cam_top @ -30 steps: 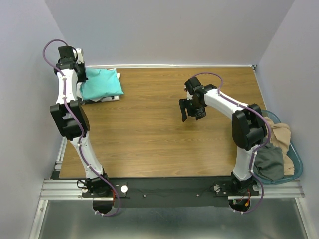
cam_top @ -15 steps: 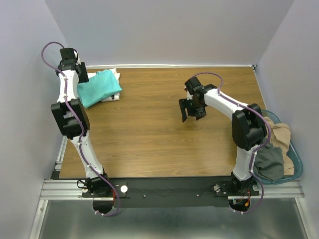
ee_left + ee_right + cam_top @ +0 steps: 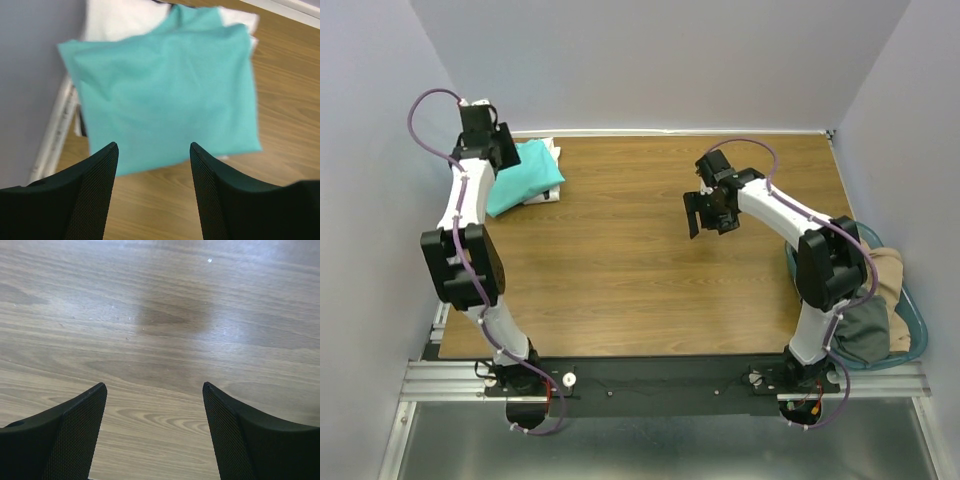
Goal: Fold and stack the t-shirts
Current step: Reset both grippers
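A folded turquoise t-shirt (image 3: pixel 528 176) (image 3: pixel 165 85) lies skewed on top of a folded white t-shirt (image 3: pixel 553 150) (image 3: pixel 120 17) at the table's far left corner. My left gripper (image 3: pixel 498 150) (image 3: pixel 152 145) hovers open and empty above the turquoise shirt. Over the middle right of the table, my right gripper (image 3: pixel 708 215) (image 3: pixel 154 385) is open and empty, with only wood grain below it.
A teal basket (image 3: pixel 912 300) with tan and grey-green clothes sits off the table's right edge beside the right arm. The table's left edge and metal rail (image 3: pixel 52 135) run right next to the shirt stack. Walls close in at the left, back and right.
My left gripper has opened, let go of the turquoise shirt and risen slightly. The shirt now rests turned at an angle on the white one. The right arm shifted slightly.
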